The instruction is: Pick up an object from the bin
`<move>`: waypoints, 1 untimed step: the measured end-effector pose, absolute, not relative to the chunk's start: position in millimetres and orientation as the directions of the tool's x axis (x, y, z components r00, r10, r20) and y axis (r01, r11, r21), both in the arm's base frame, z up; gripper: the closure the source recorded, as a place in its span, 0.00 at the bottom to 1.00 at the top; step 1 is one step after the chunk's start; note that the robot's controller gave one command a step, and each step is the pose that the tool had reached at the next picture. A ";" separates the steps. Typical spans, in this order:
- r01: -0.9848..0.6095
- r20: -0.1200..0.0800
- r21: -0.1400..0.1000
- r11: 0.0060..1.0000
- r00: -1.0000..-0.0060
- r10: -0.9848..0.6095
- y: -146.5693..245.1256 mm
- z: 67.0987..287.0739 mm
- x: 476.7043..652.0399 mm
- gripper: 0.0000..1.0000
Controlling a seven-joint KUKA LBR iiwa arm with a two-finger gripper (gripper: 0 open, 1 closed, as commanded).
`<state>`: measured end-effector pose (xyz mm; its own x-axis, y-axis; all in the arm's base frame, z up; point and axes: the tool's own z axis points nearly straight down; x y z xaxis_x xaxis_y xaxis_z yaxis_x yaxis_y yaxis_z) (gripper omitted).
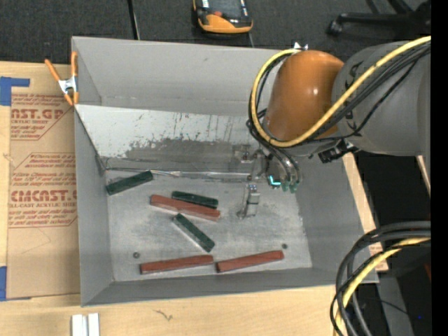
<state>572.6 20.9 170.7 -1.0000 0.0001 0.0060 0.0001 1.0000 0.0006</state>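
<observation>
Currently end effector (248, 203) near red bar (168, 204) (mid-bin).

Looking like a robotics lab. An industrial arm (381, 100) with looping yellow cables (257, 103) is hanging over a grey metal bin (175, 53) sitting on a wooden worktop (210, 315). Dark floor (63, 9) behind is carrying a wheeled chair base (378, 9), a thin black pole (130, 9) and a corded orange-black gadget (222, 12).

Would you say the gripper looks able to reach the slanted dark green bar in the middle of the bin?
Probably yes: the green bar lies flat and uncovered, and nothing stands between it and the gripper just to its upper right.
</observation>
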 end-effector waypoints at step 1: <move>0.000 -0.002 0.001 1.000 -1.000 0.000 20.9 175.3 574.3 0.00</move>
